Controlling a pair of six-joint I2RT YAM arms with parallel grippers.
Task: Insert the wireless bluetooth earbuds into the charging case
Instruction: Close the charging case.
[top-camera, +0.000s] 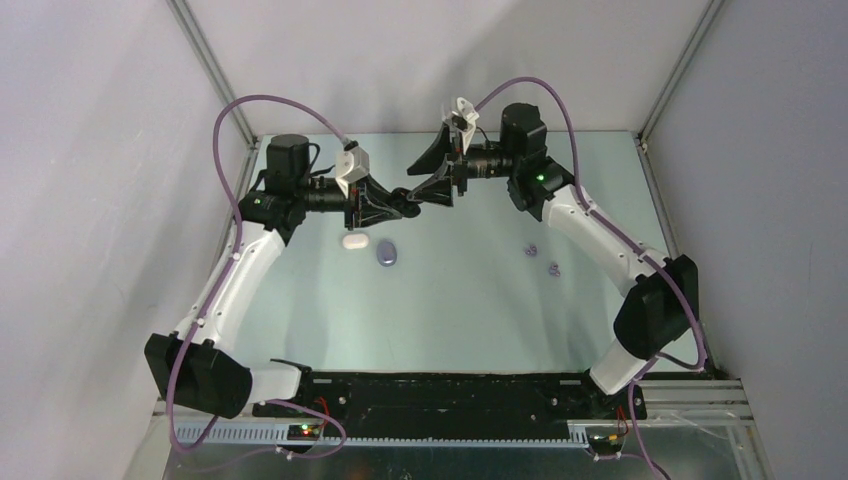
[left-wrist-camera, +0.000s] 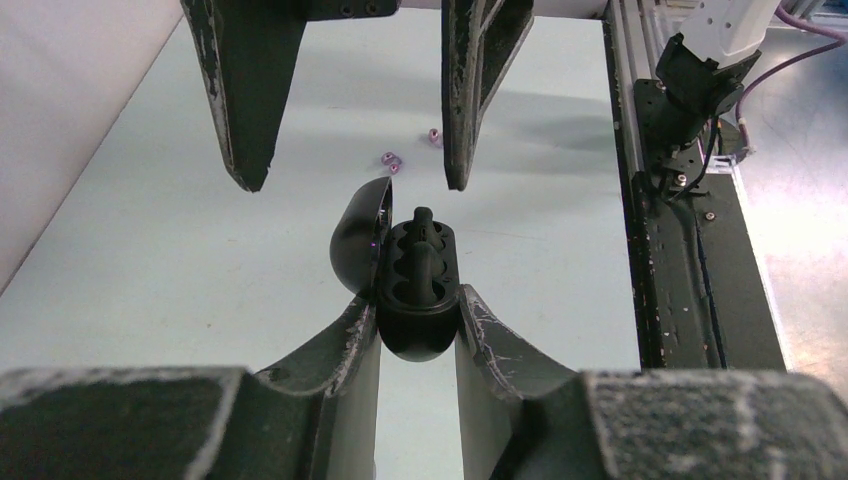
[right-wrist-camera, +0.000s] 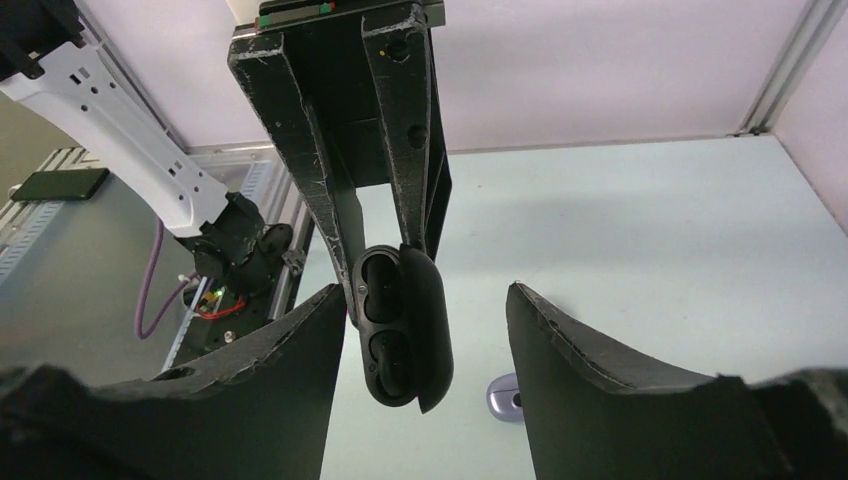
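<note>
Two lavender earbuds (top-camera: 531, 249) lie loose on the table (top-camera: 460, 310), close together on the right arm's side. They sit below the right gripper (left-wrist-camera: 354, 183) and nearer the arm bases; its jaws stand wide and empty. The left gripper (left-wrist-camera: 417, 300) clamps the black charging case (left-wrist-camera: 415, 270), lid open, raised with its long axis pointing at the right gripper. The right arm looks better placed to fetch the buds.

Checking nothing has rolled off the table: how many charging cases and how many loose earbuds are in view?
Pebble-shaped plastic charging cases: 3, namely open black case, white case, lavender case
Loose tiny lavender-purple earbuds: 2
Total: 5
</note>
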